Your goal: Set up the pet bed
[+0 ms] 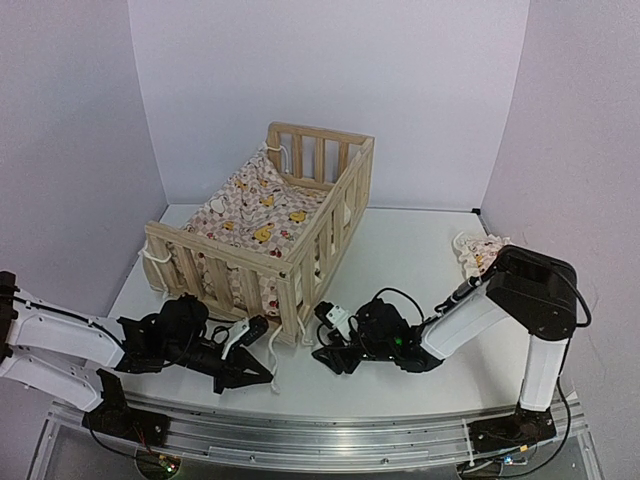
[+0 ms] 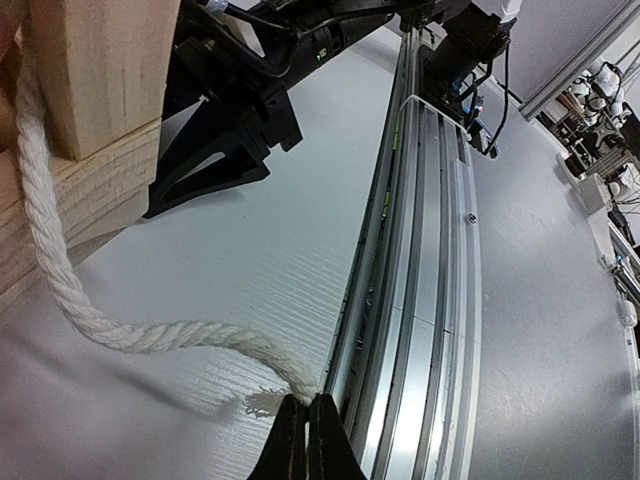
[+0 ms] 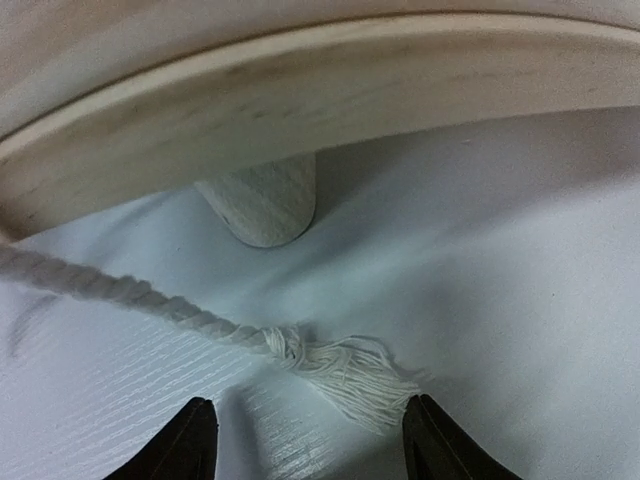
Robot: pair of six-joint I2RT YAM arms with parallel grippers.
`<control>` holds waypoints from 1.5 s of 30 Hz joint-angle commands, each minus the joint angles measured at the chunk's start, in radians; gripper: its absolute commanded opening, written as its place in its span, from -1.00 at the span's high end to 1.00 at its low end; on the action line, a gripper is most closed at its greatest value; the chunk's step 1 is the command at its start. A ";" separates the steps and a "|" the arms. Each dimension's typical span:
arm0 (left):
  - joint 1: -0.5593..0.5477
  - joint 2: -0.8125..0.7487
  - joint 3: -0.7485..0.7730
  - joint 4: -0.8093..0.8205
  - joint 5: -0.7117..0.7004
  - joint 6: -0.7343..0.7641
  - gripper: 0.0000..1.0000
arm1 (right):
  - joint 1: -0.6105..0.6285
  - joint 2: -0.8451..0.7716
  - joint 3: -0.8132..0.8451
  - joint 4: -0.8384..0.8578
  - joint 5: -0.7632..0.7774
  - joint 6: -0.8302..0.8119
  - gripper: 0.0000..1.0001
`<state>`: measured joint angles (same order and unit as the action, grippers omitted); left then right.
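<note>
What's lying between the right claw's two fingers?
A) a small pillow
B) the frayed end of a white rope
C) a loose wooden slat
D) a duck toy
B: in the right wrist view the white rope ends in a tassel on the table, between the open right gripper.

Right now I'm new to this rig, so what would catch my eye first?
The pet bed stands mid-table, a duck-print cushion inside. At its near corner, the left gripper is shut on a white rope, while the right gripper hangs open over a frayed rope end.
</note>
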<state>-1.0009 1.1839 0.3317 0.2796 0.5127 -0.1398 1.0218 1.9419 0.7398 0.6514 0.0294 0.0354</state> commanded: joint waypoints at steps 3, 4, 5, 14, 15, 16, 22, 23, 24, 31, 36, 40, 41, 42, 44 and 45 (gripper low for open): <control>0.008 -0.025 -0.006 0.042 -0.019 0.000 1.00 | -0.001 0.035 0.016 0.133 0.026 -0.116 -0.31; 0.008 -0.027 -0.007 0.042 -0.019 0.003 1.00 | -0.001 0.038 0.021 0.136 0.028 -0.130 -0.31; 0.008 -0.028 -0.009 0.043 -0.020 0.006 1.00 | -0.002 0.043 0.025 0.141 0.028 -0.145 -0.32; 0.011 -0.028 -0.008 0.045 -0.031 0.008 1.00 | -0.004 0.153 0.072 0.175 -0.052 -0.101 -0.17; 0.011 -0.027 -0.010 0.049 -0.029 0.007 1.00 | -0.004 0.160 0.072 0.189 -0.065 -0.083 -0.03; 0.011 -0.025 -0.014 0.057 -0.025 0.006 1.00 | -0.004 0.167 0.071 0.205 -0.072 -0.067 0.15; 0.011 0.000 -0.039 0.148 0.003 0.013 1.00 | 0.000 0.133 0.025 0.248 -0.112 0.010 0.97; 0.012 0.003 -0.044 0.166 0.009 0.012 1.00 | 0.004 0.109 0.003 0.248 -0.115 0.027 1.00; 0.012 0.007 -0.048 0.186 0.020 0.011 1.00 | 0.014 0.077 -0.026 0.248 -0.114 0.045 1.00; 0.010 0.040 -0.070 0.277 0.069 0.019 1.00 | 0.237 -0.241 -0.205 0.085 0.065 0.179 1.00; 0.007 0.134 -0.051 0.293 0.064 0.062 1.00 | 0.335 -0.341 -0.163 -0.057 0.104 0.292 1.00; 0.007 0.188 -0.062 0.320 0.049 0.107 1.00 | 0.339 -0.381 -0.138 -0.116 0.046 0.351 1.00; 0.007 0.187 -0.064 0.319 0.046 0.122 1.00 | 0.339 -0.390 -0.131 -0.135 0.027 0.361 1.00; 0.007 0.181 -0.063 0.315 0.037 0.131 0.90 | 0.339 -0.395 -0.122 -0.148 0.012 0.371 1.00; 0.007 0.158 -0.055 0.298 0.027 0.172 0.40 | 0.339 -0.395 -0.110 -0.160 -0.011 0.392 1.00; 0.006 0.146 -0.042 0.269 0.038 0.196 0.17 | 0.339 -0.390 -0.103 -0.154 -0.019 0.404 1.00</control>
<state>-0.9939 1.3672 0.2650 0.5349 0.5515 -0.0384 1.3617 1.5783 0.5864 0.5534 0.0626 0.3588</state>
